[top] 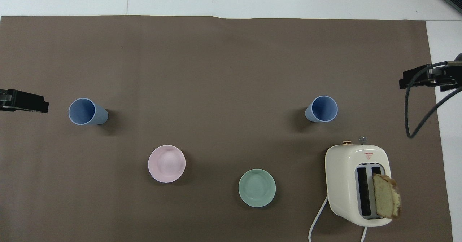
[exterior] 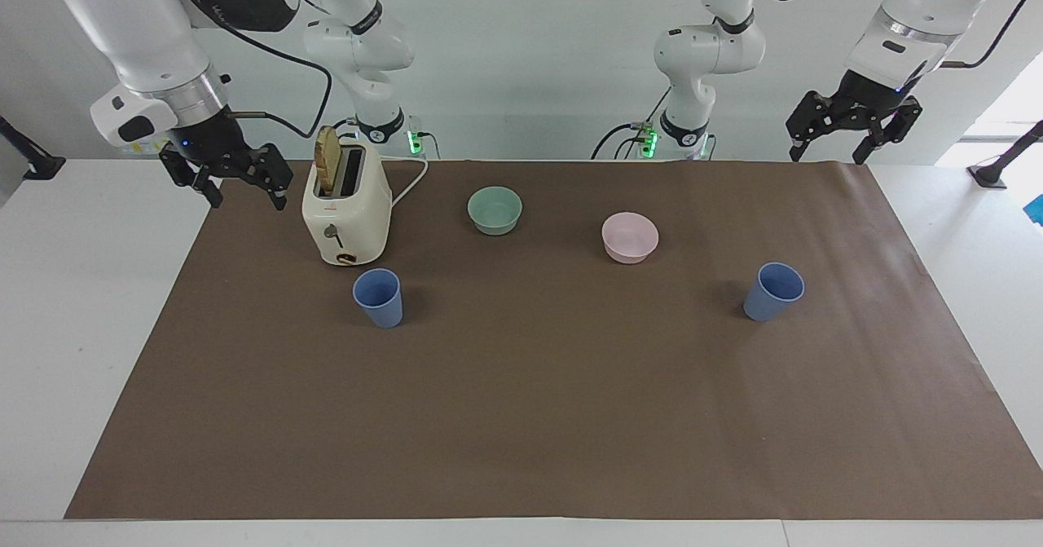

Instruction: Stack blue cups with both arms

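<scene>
Two blue cups stand upright and apart on the brown mat. One blue cup (exterior: 378, 297) (top: 322, 108) is toward the right arm's end, just farther from the robots than the toaster. The other blue cup (exterior: 772, 291) (top: 86, 111) is toward the left arm's end. My right gripper (exterior: 247, 199) (top: 415, 79) hangs open and empty above the mat's edge beside the toaster. My left gripper (exterior: 827, 156) (top: 27, 101) hangs open and empty above the mat's side at its own end. Both arms wait.
A cream toaster (exterior: 346, 213) (top: 357, 184) holds a slice of bread, its cord trailing toward the robots. A mint-green bowl (exterior: 495, 209) (top: 257, 188) and a pink bowl (exterior: 630, 237) (top: 166, 163) sit between the cups, nearer to the robots. The brown mat (exterior: 530, 416) covers the table.
</scene>
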Tool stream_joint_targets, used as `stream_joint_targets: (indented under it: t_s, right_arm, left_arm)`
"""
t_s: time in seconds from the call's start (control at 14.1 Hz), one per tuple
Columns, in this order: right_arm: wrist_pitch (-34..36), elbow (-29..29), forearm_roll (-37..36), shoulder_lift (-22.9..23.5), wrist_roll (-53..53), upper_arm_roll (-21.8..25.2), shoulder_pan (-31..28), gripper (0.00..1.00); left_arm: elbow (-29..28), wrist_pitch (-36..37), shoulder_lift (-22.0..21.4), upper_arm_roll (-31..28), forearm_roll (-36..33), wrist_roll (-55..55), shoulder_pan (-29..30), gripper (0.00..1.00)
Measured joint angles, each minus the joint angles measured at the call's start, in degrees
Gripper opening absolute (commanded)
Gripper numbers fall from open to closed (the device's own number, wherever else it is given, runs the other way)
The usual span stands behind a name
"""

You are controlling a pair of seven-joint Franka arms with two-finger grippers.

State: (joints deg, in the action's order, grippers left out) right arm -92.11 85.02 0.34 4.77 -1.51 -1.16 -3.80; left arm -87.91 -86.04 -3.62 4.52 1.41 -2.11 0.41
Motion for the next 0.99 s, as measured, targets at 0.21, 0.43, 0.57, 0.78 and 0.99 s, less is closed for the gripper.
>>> stream_joint_targets:
  t_s: [0.21,0.43,0.57,0.78,0.99]
  right_arm:
    - [0.0,0.0,0.0,0.0,0.0,0.0,0.0,1.00]
    - [0.0,0.0,0.0,0.0,0.0,0.0,0.0,1.00]
    - [0.0,0.0,0.0,0.0,0.0,0.0,0.0,1.00]
    - [0.0,0.0,0.0,0.0,0.0,0.0,0.0,1.00]
    - [0.0,0.0,0.0,0.0,0.0,0.0,0.0,1.00]
  left_arm:
    - [0.0,0.0,0.0,0.0,0.0,0.0,0.0,1.00]
    - [0.0,0.0,0.0,0.2,0.0,0.0,-0.1,1.00]
    - [0.0,0.0,0.0,0.5,0.0,0.0,-0.1,1.00]
    - [0.0,0.0,0.0,0.0,0.0,0.0,0.0,1.00]
    - [0.0,0.0,0.0,-0.7,0.0,0.0,0.6,1.00]
